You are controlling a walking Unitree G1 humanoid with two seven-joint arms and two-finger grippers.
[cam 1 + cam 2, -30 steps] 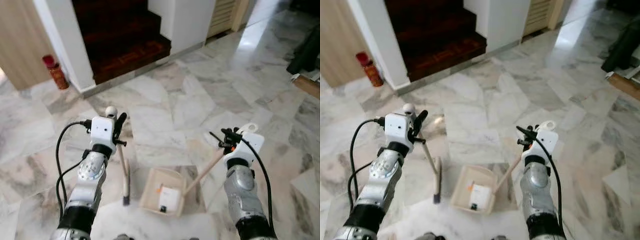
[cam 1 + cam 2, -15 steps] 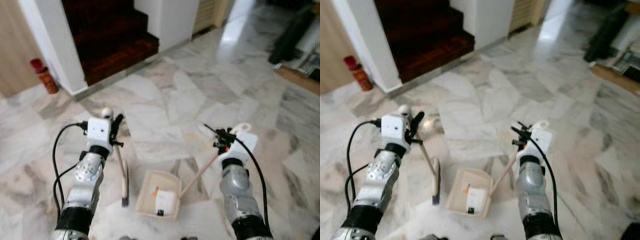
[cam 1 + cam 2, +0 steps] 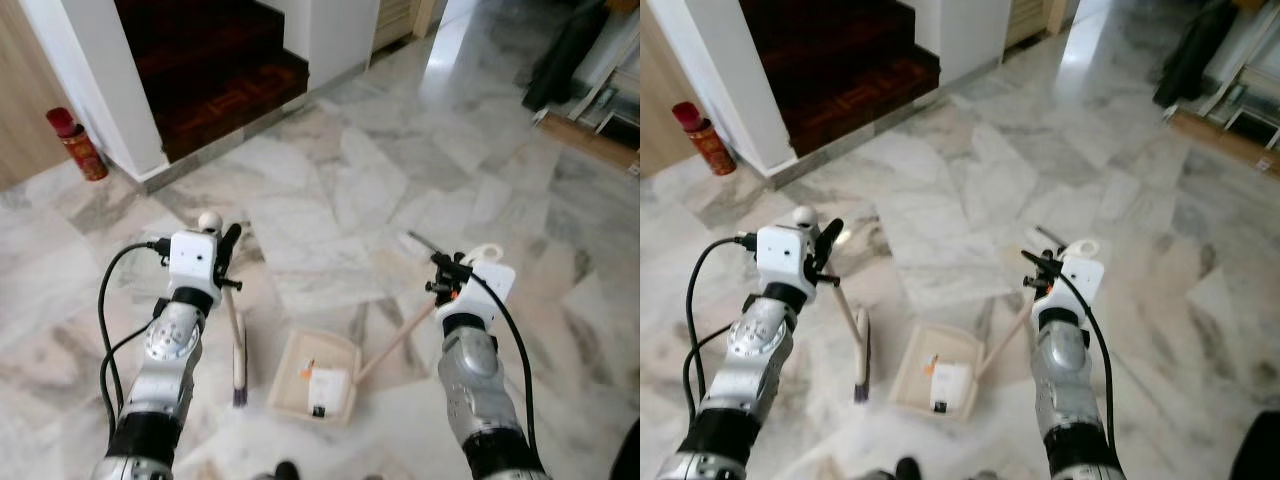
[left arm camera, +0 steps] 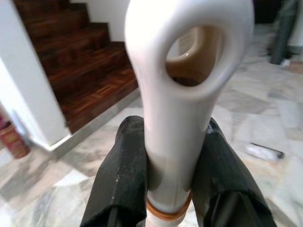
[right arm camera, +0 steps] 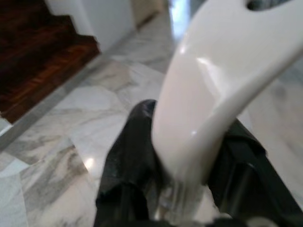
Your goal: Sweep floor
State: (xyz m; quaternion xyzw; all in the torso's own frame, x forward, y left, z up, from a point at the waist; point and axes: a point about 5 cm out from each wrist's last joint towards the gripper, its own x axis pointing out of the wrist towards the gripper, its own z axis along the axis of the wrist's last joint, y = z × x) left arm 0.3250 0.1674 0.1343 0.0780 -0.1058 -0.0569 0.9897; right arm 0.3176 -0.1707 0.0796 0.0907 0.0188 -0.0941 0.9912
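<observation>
Broom (image 3: 238,350) handle's hanging loop (image 4: 189,47) pinched between fingers (image 4: 124,175).

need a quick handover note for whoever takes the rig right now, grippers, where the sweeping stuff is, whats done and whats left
Left gripper: shut on the broom handle, held upright near its white looped top; the broom has its head down on the marble floor.
Right gripper: shut on the dustpan handle, which slopes down to the dustpan on the floor between the arms, just right of the broom head.
Done: both tools in hand; a small white item with dark bits lies in the pan.
Left: a small white item with a dark end on the floor, just beyond the right gripper, still to sweep up. Stairs lie ahead left.
</observation>
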